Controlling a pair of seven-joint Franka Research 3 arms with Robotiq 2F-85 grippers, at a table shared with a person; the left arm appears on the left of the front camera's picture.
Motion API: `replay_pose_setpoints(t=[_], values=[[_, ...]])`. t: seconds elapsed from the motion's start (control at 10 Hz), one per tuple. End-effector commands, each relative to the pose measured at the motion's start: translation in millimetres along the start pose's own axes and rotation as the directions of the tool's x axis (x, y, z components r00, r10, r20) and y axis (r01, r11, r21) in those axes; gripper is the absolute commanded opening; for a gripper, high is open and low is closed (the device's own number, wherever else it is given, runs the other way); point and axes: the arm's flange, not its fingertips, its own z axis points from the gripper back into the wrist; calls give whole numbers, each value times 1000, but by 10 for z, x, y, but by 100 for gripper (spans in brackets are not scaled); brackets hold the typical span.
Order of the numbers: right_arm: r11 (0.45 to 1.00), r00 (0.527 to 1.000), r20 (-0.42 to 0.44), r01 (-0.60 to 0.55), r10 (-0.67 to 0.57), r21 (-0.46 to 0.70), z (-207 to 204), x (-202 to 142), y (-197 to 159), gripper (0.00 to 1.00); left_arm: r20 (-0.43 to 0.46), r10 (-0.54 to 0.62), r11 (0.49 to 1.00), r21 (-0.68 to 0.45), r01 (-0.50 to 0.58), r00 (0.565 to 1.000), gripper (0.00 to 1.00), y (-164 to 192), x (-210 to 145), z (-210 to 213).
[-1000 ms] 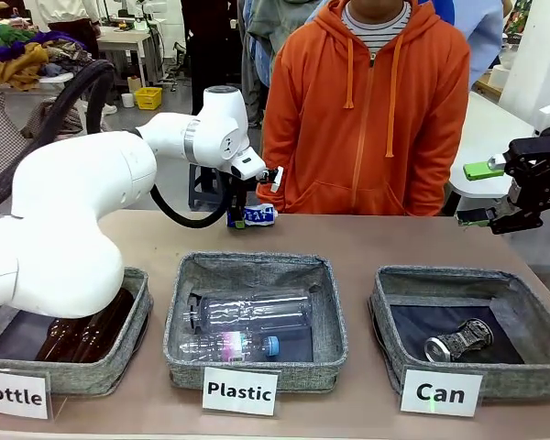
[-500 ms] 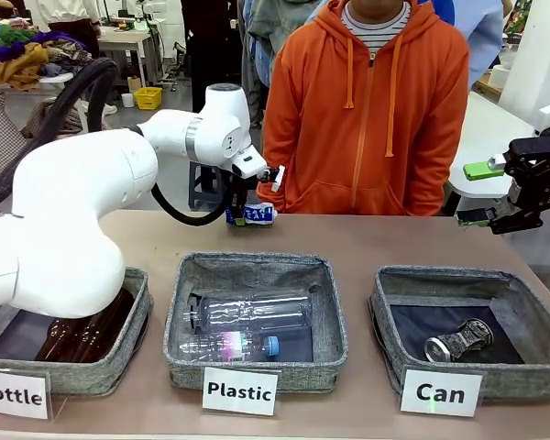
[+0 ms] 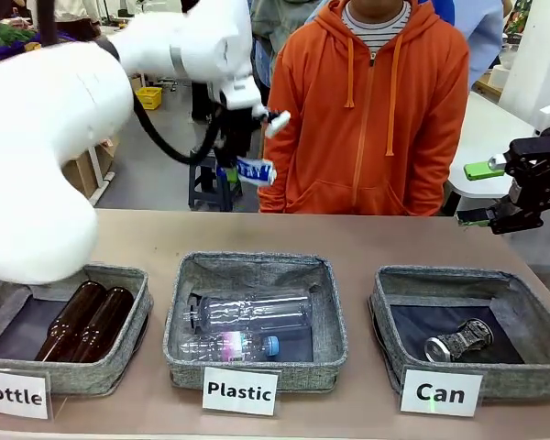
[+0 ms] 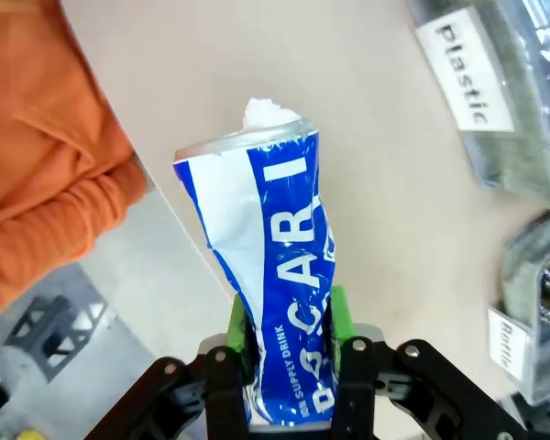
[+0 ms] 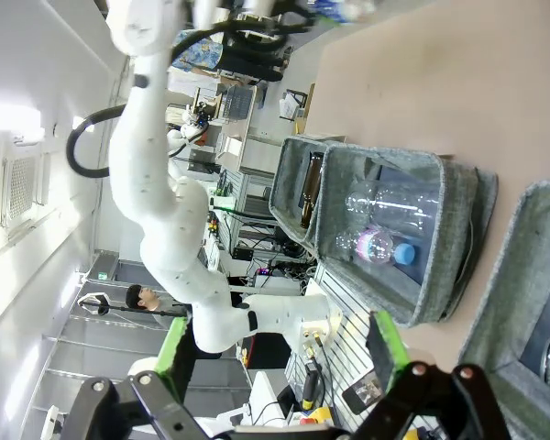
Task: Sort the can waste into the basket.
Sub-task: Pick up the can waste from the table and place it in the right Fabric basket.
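Front view has my left gripper (image 3: pixel 241 163) high over the table's far edge, in front of the person in the orange hoodie (image 3: pixel 376 119), pinching the blue can (image 3: pixel 256 170). In the left wrist view my green pads (image 4: pixel 335 312) press on the can's (image 4: pixel 275 266) lower part, and its crumpled body sticks out well beyond them, so most of it hangs unsupported.

The Can basket (image 3: pixel 394 298) sits at the table's right end with the silver can (image 3: pixel 458 339) already lying in it. To do this well, I judge I should carry the blue can across at this height, keep the squeeze firm so the dented metal does not twist between the pads, and let go only once it is low over the dark lining, beside the silver one.

In the way: the Plastic basket (image 3: pixel 335 302) with its clear bottles (image 3: pixel 252 312) lies under my path, so a slip there would mis-sort. The Bottle basket (image 3: pixel 133 316) is off to the left. My right gripper (image 3: pixel 481 194) hangs spread and empty beyond the Can basket's far right corner, a thing to steer clear of.
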Motion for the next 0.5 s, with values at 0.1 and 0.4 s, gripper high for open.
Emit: replay_pose_setpoints(t=[0.1,0.4], values=[[1000,1000,16,3,-3,22,-11,-1,22,100,120,50,996,72,-59,991,0,-2114,-316,-8],[1000,1000,16,3,-3,22,-11,-1,22,100,223,329,942,-151,-301,918,0,-2851,-668,-203]])
